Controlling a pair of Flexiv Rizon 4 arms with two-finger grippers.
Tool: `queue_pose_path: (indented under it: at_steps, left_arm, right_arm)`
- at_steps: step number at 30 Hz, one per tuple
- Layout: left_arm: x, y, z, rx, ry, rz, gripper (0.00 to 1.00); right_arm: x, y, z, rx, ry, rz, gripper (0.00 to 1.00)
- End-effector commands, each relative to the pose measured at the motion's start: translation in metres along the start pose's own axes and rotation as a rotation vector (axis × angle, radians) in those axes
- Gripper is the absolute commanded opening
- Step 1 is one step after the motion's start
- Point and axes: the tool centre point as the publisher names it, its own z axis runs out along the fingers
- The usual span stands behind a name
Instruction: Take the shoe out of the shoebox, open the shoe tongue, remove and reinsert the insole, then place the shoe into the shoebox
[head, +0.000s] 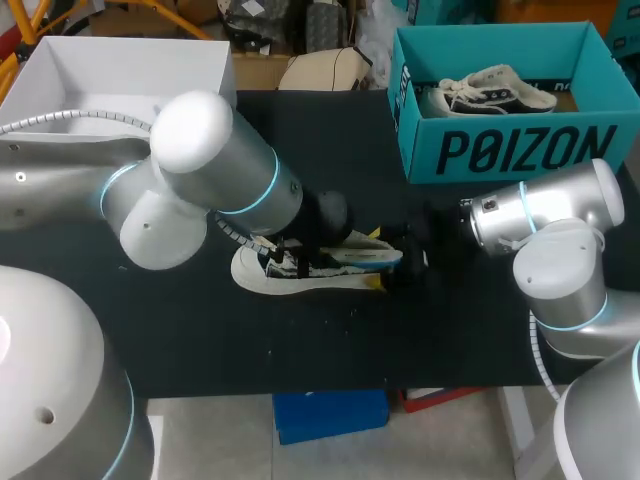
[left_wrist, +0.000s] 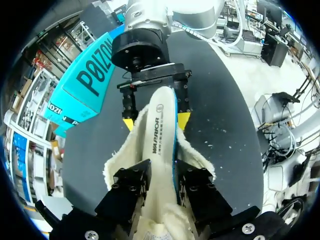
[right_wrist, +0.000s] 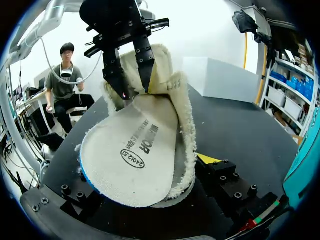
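The black table (head: 200, 340) carries a white box (head: 120, 70) at its far left and the teal shoebox (head: 520, 150) at its far right, a second shoe (head: 495, 92) lying inside. My left arm (head: 200, 170) hides part of the mid-table shoe (head: 300, 275). The left gripper (right_wrist: 134, 90) has its fingers around the insole, inside the shoe's opening. The right gripper (left_wrist: 156, 121) clamps the shoe's heel from both sides. The insole (left_wrist: 159, 130) juts out between them.

Cream, fuzzy-rimmed shoe (head: 300, 272) stands on its sole at table centre, its blue-edged insole (left_wrist: 161, 135) sticking out; open teal shoebox (head: 520, 150) at 1 o'clock.
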Motion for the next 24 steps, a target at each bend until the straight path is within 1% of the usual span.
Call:
queue_pose_path:
  at_steps: [1, 10, 19, 24]
  left_arm:
    - [-0.001, 0.005, 0.01, 0.096, 0.018, 0.017, 0.39]
    - [-0.002, -0.01, 0.013, 0.133, 0.029, 0.096, 0.4]
    - [-0.002, -0.026, 0.022, 0.133, 0.051, 0.159, 0.4]
    - [-0.006, -0.036, 0.027, 0.143, 0.055, 0.174, 0.4]
  right_arm:
    - [-0.001, -0.003, 0.001, 0.002, 0.0, 0.001, 0.0]
    - [-0.001, -0.003, 0.001, 0.002, 0.0, 0.001, 0.0]
    - [-0.001, -0.003, 0.001, 0.002, 0.0, 0.001, 0.0]
    - [-0.001, -0.003, 0.001, 0.002, 0.0, 0.001, 0.0]
